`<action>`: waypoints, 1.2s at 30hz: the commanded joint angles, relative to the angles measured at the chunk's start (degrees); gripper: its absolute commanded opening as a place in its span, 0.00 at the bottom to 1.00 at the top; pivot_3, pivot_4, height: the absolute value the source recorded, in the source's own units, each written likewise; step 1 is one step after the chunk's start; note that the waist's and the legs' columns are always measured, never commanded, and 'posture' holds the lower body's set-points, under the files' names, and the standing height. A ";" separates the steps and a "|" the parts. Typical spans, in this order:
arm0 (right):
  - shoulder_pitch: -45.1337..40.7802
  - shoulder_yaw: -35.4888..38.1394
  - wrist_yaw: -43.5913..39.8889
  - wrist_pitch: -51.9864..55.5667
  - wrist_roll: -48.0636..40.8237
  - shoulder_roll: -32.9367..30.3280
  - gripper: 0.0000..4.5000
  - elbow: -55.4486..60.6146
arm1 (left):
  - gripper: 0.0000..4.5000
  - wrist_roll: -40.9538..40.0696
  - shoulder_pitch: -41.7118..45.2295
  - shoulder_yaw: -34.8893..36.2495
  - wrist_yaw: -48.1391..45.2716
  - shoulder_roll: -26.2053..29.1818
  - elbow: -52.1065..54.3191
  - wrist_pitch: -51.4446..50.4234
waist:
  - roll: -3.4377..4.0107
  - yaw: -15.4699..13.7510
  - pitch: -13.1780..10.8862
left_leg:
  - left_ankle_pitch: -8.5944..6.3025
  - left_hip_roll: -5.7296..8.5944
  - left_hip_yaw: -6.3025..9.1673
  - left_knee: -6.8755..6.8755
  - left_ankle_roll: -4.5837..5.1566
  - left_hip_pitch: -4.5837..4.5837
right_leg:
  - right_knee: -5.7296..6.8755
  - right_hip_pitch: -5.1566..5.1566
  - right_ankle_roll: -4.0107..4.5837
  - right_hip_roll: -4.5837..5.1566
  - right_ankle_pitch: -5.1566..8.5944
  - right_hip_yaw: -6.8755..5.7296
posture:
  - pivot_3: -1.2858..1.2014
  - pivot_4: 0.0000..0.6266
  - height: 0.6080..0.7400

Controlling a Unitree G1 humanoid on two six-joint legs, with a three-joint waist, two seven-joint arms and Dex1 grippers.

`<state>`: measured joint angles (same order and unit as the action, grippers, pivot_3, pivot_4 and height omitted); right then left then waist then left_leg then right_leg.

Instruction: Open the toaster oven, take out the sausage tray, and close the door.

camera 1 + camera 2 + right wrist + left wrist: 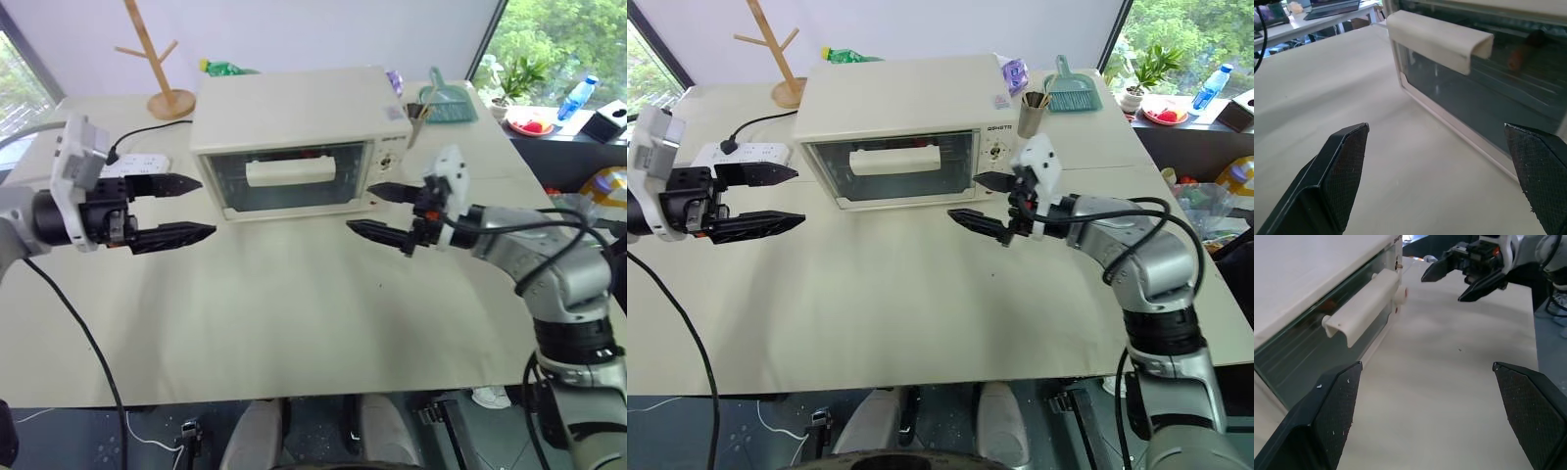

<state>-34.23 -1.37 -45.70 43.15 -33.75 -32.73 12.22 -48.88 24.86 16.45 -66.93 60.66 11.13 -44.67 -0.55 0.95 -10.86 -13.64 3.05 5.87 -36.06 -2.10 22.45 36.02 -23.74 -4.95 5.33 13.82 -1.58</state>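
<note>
Oven [294, 137] sits on the counter [274, 313], door [289, 176] closed. Left hand [181, 208] and right hand [377, 211] flank it, fingers apart, empty.

My left gripper [186, 208] has two long black tapered fingers on a black block, with a white boxy housing behind and a black cable trailing off. My right gripper [384, 211] matches it, on a silver-grey jointed arm [554, 269] looped with black cables.
</note>
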 commanded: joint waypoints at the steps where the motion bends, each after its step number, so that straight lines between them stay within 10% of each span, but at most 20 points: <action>1: -3.14 -3.07 0.05 -2.69 2.21 3.31 1.00 -2.20 | 0.99 -0.56 1.90 0.02 0.55 0.10 1.28 -0.81 | -0.01 0.23 -0.01 | 0.00 -0.01 -0.01 0.01 0.00 0.00 | 0.05 -0.03 0.00 0.00 0.00 0.02 | 0.52 0.24 1.00; 17: -12.29 -6.65 -3.30 -10.67 9.27 10.91 1.00 -16.02 | 0.99 -4.17 2.07 2.24 6.58 -0.27 6.03 -5.93 | -0.01 0.12 -0.02 | 0.01 -0.01 0.05 -0.01 -0.02 0.01 | 0.13 -0.08 -0.01 -0.12 -0.01 0.08 | 0.52 0.24 1.00; 36: -3.29 -6.51 -5.82 -4.97 3.56 10.11 1.00 1.10 | 0.99 0.06 0.83 0.83 1.97 -2.21 -0.55 -0.54 | -0.01 0.23 -0.02 | 0.01 -0.02 -0.04 0.09 -0.02 0.07 | 0.19 -0.32 0.01 -0.24 -0.02 0.25 | 0.52 0.24 1.00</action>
<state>-37.40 -7.65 -50.64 38.65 -28.02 -23.15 8.45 -48.81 24.44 16.42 -64.26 58.25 10.88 -46.05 -0.56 1.18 -10.89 -13.63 3.03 5.82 -35.97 -2.12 22.54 36.21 -24.07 -4.94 5.09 13.81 -1.32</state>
